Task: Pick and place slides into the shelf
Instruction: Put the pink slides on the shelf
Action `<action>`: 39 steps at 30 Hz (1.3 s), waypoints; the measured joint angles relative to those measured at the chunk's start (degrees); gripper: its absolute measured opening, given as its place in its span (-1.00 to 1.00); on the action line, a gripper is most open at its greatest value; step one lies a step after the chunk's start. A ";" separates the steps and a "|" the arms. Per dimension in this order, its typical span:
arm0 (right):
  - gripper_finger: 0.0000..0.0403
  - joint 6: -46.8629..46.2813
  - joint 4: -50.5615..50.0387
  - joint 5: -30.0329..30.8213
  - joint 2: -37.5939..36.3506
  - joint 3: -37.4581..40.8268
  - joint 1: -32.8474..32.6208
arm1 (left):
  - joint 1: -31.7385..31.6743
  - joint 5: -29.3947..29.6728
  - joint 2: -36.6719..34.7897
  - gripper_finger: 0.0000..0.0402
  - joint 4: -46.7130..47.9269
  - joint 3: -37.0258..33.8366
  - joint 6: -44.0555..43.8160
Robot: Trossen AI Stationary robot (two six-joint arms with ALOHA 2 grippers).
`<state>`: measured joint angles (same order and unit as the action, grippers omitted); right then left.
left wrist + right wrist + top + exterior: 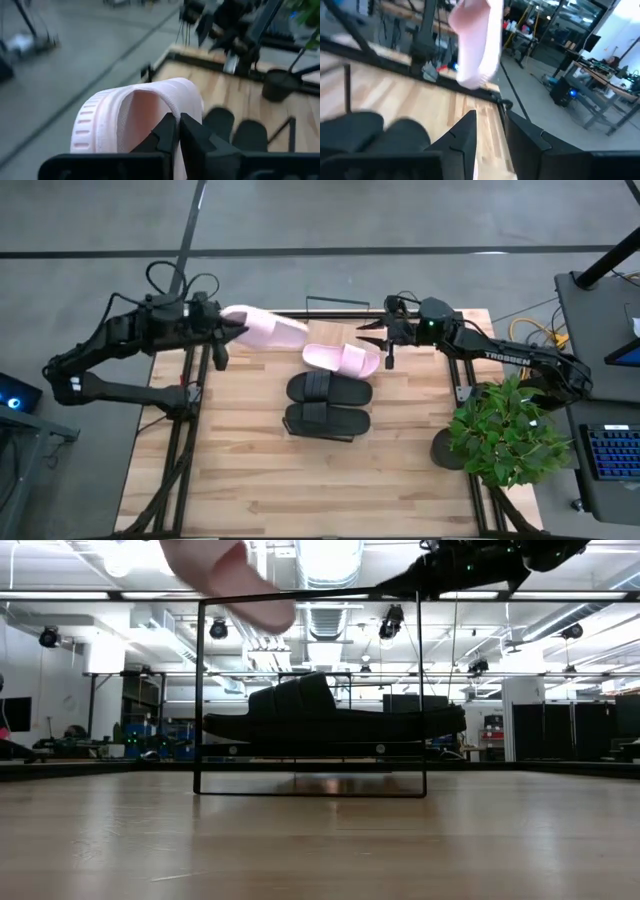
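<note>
My left gripper (238, 328) is shut on a pale pink slide (268, 328) held in the air over the table's far left corner. A second pink slide (340, 360) lies on the wood by its sole. My right gripper (380, 345) hangs open above that slide's right end with nothing between its fingers (470, 125). Two black slides (330, 388) (327, 420) lie side by side on the raised shelf, above the middle of the table. The shelf's thin black wire frame (197, 690) stands upright; from above it shows at the far edge (335, 298). My left gripper pinches a thin curved pink edge (172, 107) at the slide's left end between its two shut fingers; the fingers hide whether that edge is strap or sole. They come in nearly level from the table's left. The slide is lifted clear, its free end (275, 610) slanting down toward the right.
A potted plant (500, 430) in a black pot (445, 448) stands at the table's right edge. Black frame bars (190, 440) run along the left side. A desk with a keyboard (612, 452) is off to the right. Bare wood (300, 490) lies near the front.
</note>
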<state>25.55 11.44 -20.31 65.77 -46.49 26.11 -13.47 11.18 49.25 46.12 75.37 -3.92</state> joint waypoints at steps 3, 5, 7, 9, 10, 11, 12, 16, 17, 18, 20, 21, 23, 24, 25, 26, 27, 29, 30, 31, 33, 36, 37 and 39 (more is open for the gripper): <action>-0.51 -0.34 0.45 -6.10 -0.52 -0.01 0.02 | 0.02 0.02 0.28 -1.00 -6.03 -0.68 4.65; -0.48 -0.80 2.53 -10.39 -0.58 -0.01 -0.22 | 0.02 0.05 0.72 -1.00 -9.40 -0.70 7.10; -0.43 -3.71 6.69 -11.21 -0.59 -0.01 -0.62 | 0.02 -0.02 1.39 -1.00 -12.51 -0.72 8.46; -0.36 -5.02 9.90 -11.37 -0.59 -0.01 -0.67 | 0.02 -0.14 2.20 -1.00 -15.56 -0.74 10.34; -0.32 -4.97 10.77 -11.35 -0.59 -0.01 -0.66 | 0.02 -0.37 2.59 -1.00 -17.18 -0.74 11.30; -0.27 -4.71 11.39 -11.19 -0.59 -0.01 -0.68 | 0.02 -0.82 3.03 -1.00 -18.89 -0.76 12.30; -0.21 -4.44 11.86 -11.16 -0.59 -0.01 -0.66 | 0.02 -1.55 3.48 -1.00 -20.55 -0.76 13.42; 0.05 -5.22 12.96 -11.17 -0.50 -0.94 0.86 | 0.04 -7.05 5.41 -1.00 -27.27 -0.76 18.26; 0.11 -6.42 13.56 -11.13 -0.50 -1.35 1.45 | 0.07 -9.03 5.89 -1.00 -28.25 -0.76 19.36; 0.16 -7.69 14.15 -11.09 -0.50 -1.88 2.00 | 0.07 -9.93 6.30 -1.00 -28.99 -0.76 19.98; 0.26 -10.67 14.79 -10.88 -0.50 -3.19 3.02 | 0.09 -10.67 7.04 -1.00 -29.43 -0.76 21.56; 0.30 -11.80 14.73 -10.86 -0.50 -3.83 3.30 | 0.09 -10.68 7.42 -1.00 -29.43 -0.76 22.30; 0.35 -12.78 14.25 -10.95 -0.41 -5.08 3.61 | 0.08 -10.69 8.24 -1.00 -29.51 -0.76 23.20; 0.38 -12.90 13.95 -11.00 -0.37 -5.52 3.65 | 0.07 -10.65 8.69 -1.00 -29.98 -0.79 23.65; 0.39 -12.95 13.49 -11.00 -0.31 -5.87 3.65 | 0.07 -10.68 9.04 -1.00 -30.85 -0.81 23.86; 0.40 -12.95 12.77 -11.04 -0.26 -6.22 3.65 | 0.07 -10.70 9.39 -1.00 -32.04 -0.83 24.11; 0.41 -13.11 12.02 -11.05 -0.22 -6.54 3.65 | 0.07 -10.71 9.78 -1.00 -33.37 -0.83 24.42; 0.42 -13.58 10.69 -11.13 -0.21 -6.98 3.65 | 0.07 -10.92 10.41 -1.00 -35.24 -0.83 25.86; 0.42 -13.58 10.14 -11.14 -0.21 -7.13 3.65 | 0.07 -10.92 10.69 -1.00 -35.61 -0.83 26.76; 0.42 -13.60 9.62 -11.13 -0.21 -7.30 3.65 | 0.07 -10.92 11.05 -1.00 -35.59 -0.83 27.15; 0.42 -13.59 8.95 -11.13 -0.21 -7.67 3.65 | 0.07 -11.19 12.11 -1.00 -35.56 -0.83 27.34; 0.42 -13.50 7.42 -11.13 -0.21 -8.47 3.67 | 0.07 -11.39 13.63 -1.00 -35.87 -0.83 27.53; 0.42 -13.24 6.51 -11.13 -0.21 -8.73 3.67 | 0.08 -11.54 13.94 -1.00 -36.57 -0.83 28.15; 0.42 -13.12 4.84 -11.10 -0.21 -9.22 3.67 | 0.09 -11.78 14.60 -1.00 -38.73 -0.83 29.16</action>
<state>12.43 16.28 -31.41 65.57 -55.71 29.78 -13.39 -0.60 63.85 7.39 74.54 25.24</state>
